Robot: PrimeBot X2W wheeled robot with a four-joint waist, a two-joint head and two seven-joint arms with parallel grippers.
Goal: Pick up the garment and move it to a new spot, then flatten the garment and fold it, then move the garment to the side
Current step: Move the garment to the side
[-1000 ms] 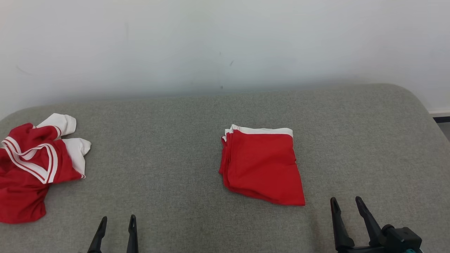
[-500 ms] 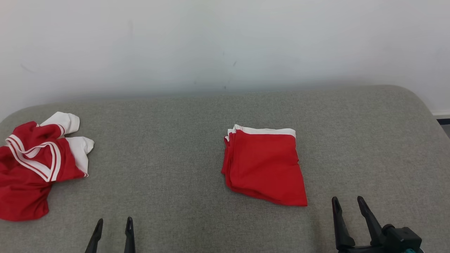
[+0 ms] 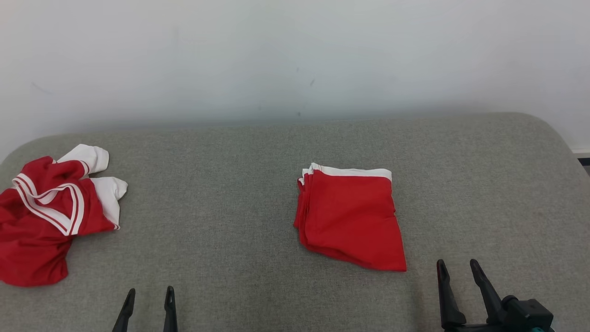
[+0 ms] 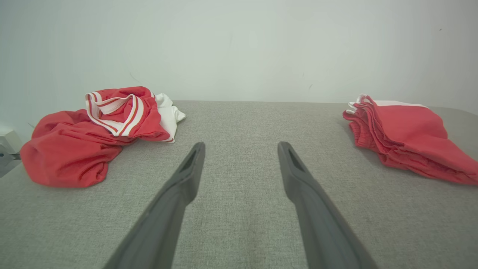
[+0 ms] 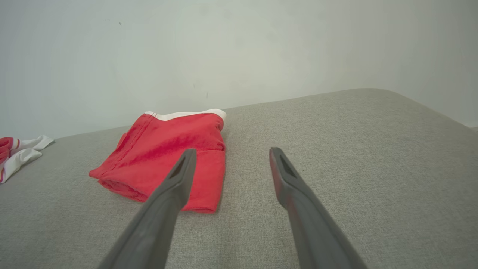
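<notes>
A crumpled red and white garment (image 3: 41,226) lies at the far left of the grey padded surface (image 3: 221,184). A folded red garment (image 3: 352,216) with a white band along its far edge rests right of centre. Near the front edge at the lower left, my left gripper (image 3: 150,290) stands open and empty, well short of both garments. Just right of the folded garment's near corner, my right gripper (image 3: 457,263) is open and empty too. The left wrist view shows the left gripper (image 4: 241,144) over bare fabric, between the crumpled garment (image 4: 74,149) and the folded garment (image 4: 407,138). In the right wrist view the right gripper (image 5: 232,149) points past the folded garment (image 5: 168,149), whose near corner lies behind the left finger.
A white wall (image 3: 295,55) runs along the far edge of the surface. The surface rounds off at the right (image 3: 560,138), with a strip of floor (image 3: 583,162) beyond. Bare fabric stretches between the two garments and to the right of the folded one.
The whole head picture has shifted slightly to the right, so the camera has turned. The left gripper sits a little lower in that view. Neither garment has moved on the surface.
</notes>
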